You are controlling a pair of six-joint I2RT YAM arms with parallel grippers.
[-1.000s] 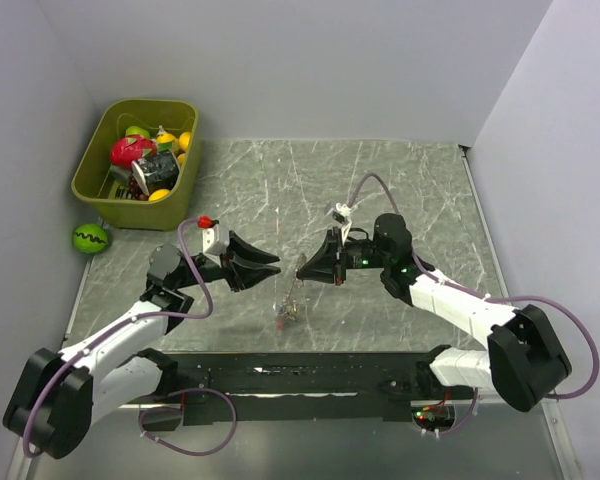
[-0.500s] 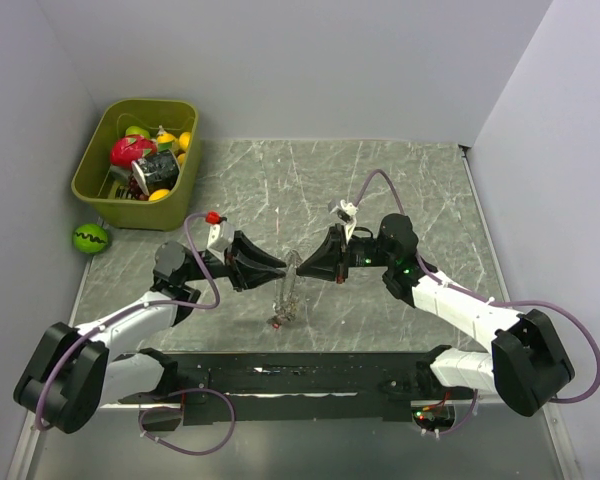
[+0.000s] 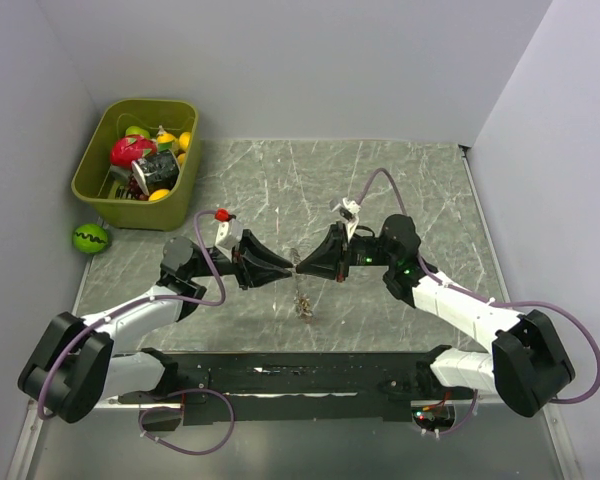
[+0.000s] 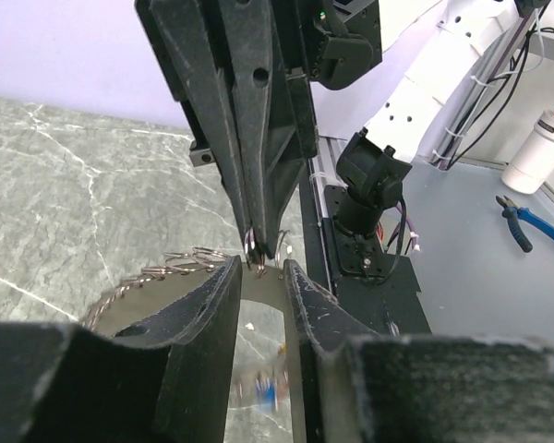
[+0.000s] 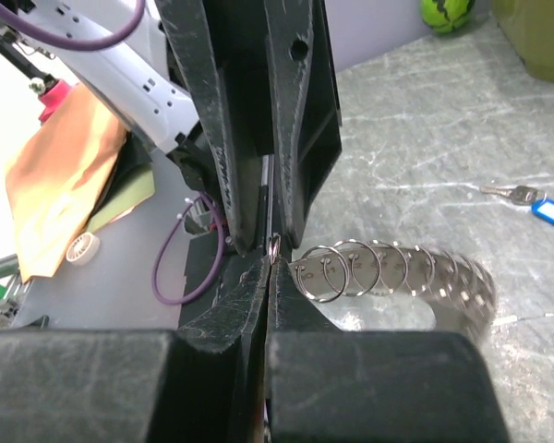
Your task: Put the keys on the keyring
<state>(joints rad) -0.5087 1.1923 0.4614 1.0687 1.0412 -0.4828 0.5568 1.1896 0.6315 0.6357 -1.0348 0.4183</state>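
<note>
1. The two black two-finger tools meet tip to tip above the middle of the grey marbled tabletop (image 3: 380, 190), nearer its front edge.
2. The right tool (image 3: 302, 268) is clenched. Its wrist view shows the fingers (image 5: 249, 305) pressed flat together, pinching the end loop of the chain-like keyring of linked greyish wire loops (image 5: 388, 266).
3. From that pinch the keyring curves off to the right as a row of overlapping loops. In the top view it hangs down from the tool tips (image 3: 303, 295) towards the tabletop.
4. The left tool (image 3: 286, 268) is released, and its fingers (image 4: 217, 305) stand a narrow gap apart. The right tool's tips and the pinched loop sit right at the mouth of that gap, and no loop is seen gripped between the left fingers.
5. In the left wrist view the keyring (image 4: 166, 272) trails away to the left of the fingertips.
6. A small silver key with a blue plastic tag (image 5: 540, 205) lies flat on the tabletop, apart from the loops.
7. An olive-green plastic bin (image 3: 90, 185) holding mixed toys stands at the far left corner. A green ball with a dark wavy stripe (image 3: 90, 238) lies just in front of it.
</note>
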